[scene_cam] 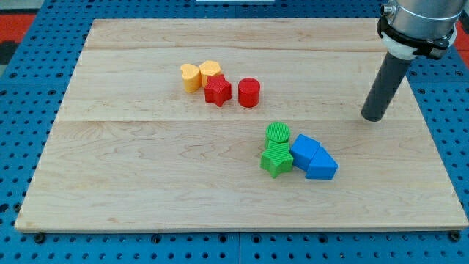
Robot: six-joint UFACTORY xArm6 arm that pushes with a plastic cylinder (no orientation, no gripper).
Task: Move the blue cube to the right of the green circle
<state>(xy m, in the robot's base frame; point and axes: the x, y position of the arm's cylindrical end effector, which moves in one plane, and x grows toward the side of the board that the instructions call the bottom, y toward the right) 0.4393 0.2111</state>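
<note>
One blue cube (304, 151) just right of green circle (278, 133) | ribbed | my tip (373, 117) apart, holds nothing

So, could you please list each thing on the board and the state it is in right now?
my tip: on the board, apart from every block
blue cube: touching green star and blue triangular block
blue triangular block: against blue cube
green circle: touching green star
green star: below green circle
red star: touching yellow blocks
red cylinder: alone

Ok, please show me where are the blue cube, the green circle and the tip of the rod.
blue cube (303, 150), camera view, on its top face.
green circle (278, 132), camera view, on its ribbed top.
my tip (373, 116), camera view, at the rod's lower end.
</note>
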